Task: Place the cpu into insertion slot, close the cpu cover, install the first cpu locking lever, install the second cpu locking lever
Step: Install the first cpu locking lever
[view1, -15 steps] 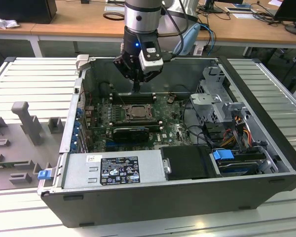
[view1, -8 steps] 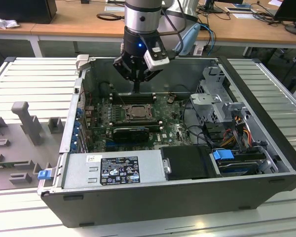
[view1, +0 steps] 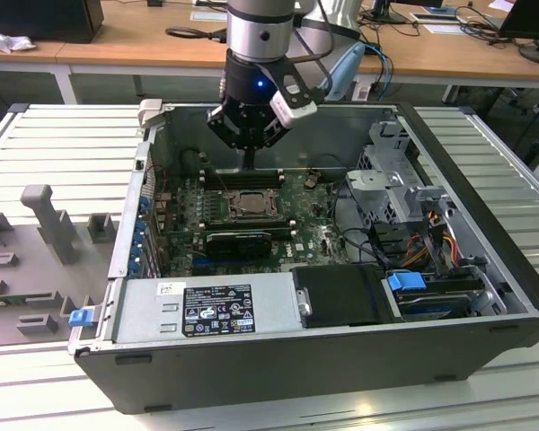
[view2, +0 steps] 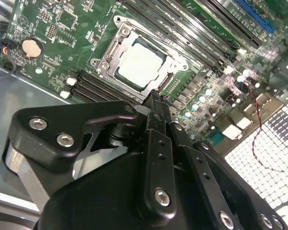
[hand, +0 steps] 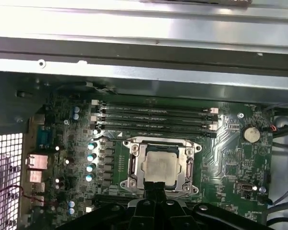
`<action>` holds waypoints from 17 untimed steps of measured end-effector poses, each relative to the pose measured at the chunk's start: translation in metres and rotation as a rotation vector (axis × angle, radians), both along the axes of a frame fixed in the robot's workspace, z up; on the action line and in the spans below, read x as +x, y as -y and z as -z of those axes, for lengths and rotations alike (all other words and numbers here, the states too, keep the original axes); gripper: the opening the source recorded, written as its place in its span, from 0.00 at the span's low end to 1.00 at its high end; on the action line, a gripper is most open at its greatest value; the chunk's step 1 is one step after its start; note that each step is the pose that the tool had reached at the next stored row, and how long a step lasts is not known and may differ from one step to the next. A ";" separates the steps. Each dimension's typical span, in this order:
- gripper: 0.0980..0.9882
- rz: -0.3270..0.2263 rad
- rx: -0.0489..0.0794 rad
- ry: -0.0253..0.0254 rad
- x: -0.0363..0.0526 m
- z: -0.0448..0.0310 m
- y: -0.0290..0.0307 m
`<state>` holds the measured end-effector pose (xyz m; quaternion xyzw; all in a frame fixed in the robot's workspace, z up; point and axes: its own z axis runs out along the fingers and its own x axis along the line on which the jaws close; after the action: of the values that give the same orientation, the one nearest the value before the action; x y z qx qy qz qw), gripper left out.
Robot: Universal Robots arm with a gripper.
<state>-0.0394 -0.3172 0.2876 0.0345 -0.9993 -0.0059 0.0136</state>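
First wrist view: where is the cpu point(hand: 161, 165)? (A)

Lying flat in the insertion slot point(view2: 119, 23) on the green motherboard point(hand: 230, 163), toward the far wall of the case point(view1: 278, 359) and the exterior view's left. Its pale, matte metal top shows through the square window of the cpu cover point(hand: 134, 165), a thin silvery frame that looks folded down over it. (B)

So which step is in hand? (A)

The levers, I judge: chip placed, cover down. Whether either locking lever is latched I cannot tell. (B)

And the gripper point(hand: 156, 186)? (A)

Black, angular, bolted links. Its fingers are pressed together with nothing seen between them, and the tip is in the air well above the insertion slot. (B)

What does the work call for? (A)

A narrow, steady push on a thin springy rod, I'd guess, kept off the chip, the long black memory slots point(hand: 153, 120) and the shiny round capacitors point(hand: 91, 163) close by. (B)
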 end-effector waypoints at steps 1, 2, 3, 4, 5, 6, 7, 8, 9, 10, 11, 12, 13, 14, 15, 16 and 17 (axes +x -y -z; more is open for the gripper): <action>0.01 -0.002 0.000 0.0045 -0.0008 0.0004 0.0001; 0.01 -0.002 0.000 0.0097 -0.0025 0.0009 0.0000; 0.01 -0.003 0.000 0.0130 -0.0043 0.0014 0.0000; 0.01 -0.003 0.001 0.0145 -0.0064 0.0019 0.0000; 0.01 -0.003 0.002 0.0154 -0.0093 0.0025 0.0000; 0.01 -0.003 0.003 0.0160 -0.0130 0.0031 0.0000; 0.01 -0.003 0.003 0.0175 -0.0222 0.0043 0.0000; 0.01 -0.004 0.003 0.0184 -0.0274 0.0050 0.0000; 0.01 -0.004 0.003 0.0194 -0.0318 0.0056 0.0000; 0.01 -0.004 0.003 0.0208 -0.0378 0.0066 0.0000; 0.01 -0.003 0.004 0.0214 -0.0405 0.0078 -0.0001; 0.01 -0.003 0.004 0.0216 -0.0433 0.0086 0.0000; 0.01 -0.003 0.004 0.0220 -0.0465 0.0093 0.0000; 0.01 -0.004 0.004 0.0226 -0.0500 0.0100 0.0000; 0.01 -0.004 0.005 0.0233 -0.0546 0.0108 0.0000; 0.01 -0.003 0.005 0.0239 -0.0580 0.0122 -0.0001; 0.01 -0.003 0.005 0.0240 -0.0613 0.0133 0.0000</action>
<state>-0.1007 -0.3171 0.2743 0.0364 -0.9993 -0.0079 0.0015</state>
